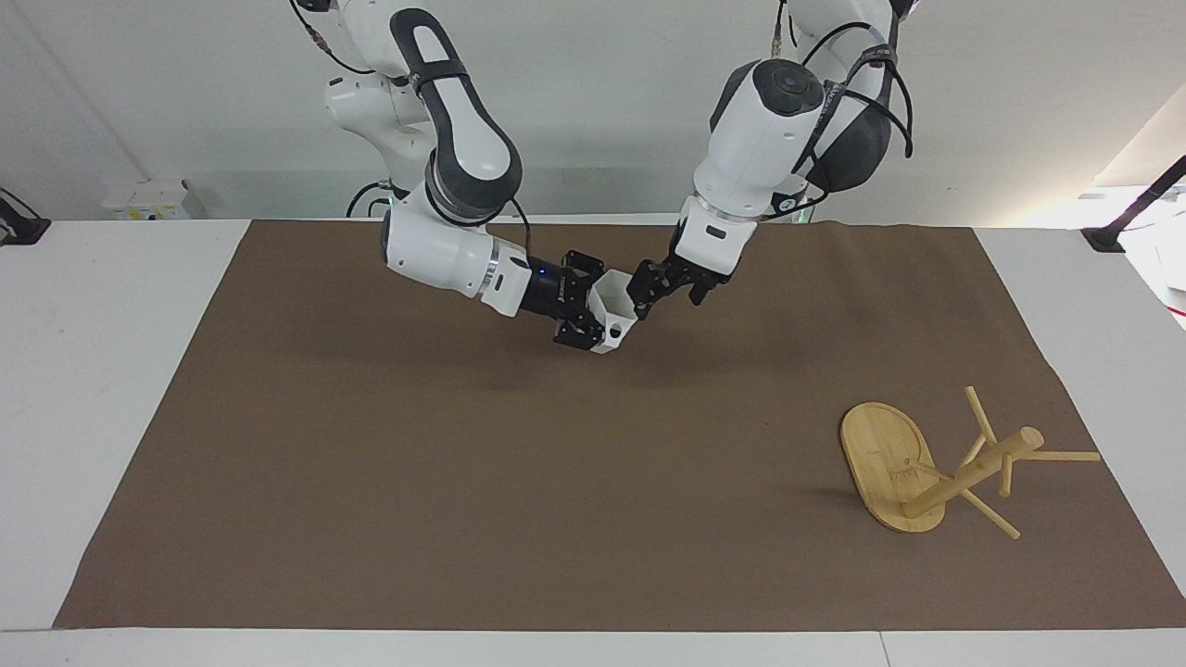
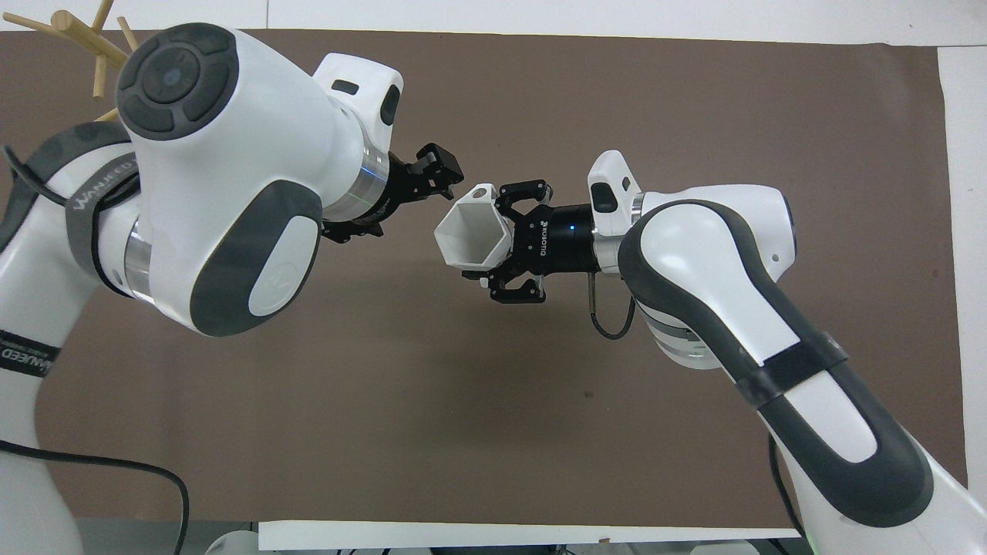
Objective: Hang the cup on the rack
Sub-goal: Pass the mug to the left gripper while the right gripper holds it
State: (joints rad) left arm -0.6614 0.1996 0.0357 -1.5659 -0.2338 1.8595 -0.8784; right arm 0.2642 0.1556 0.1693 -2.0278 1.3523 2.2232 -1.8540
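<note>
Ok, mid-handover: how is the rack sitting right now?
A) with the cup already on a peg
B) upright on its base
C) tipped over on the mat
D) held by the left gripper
B: the rack stands upright on the brown mat, base flat, post pointing up; the cup is in the right gripper.

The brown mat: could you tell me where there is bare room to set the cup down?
Most of the brown mat lies bare, from the rack to the right arm's end. It is crowded mid-table, where the right gripper holds the cup beside the open left gripper, and around the rack, upright on its base.
</note>
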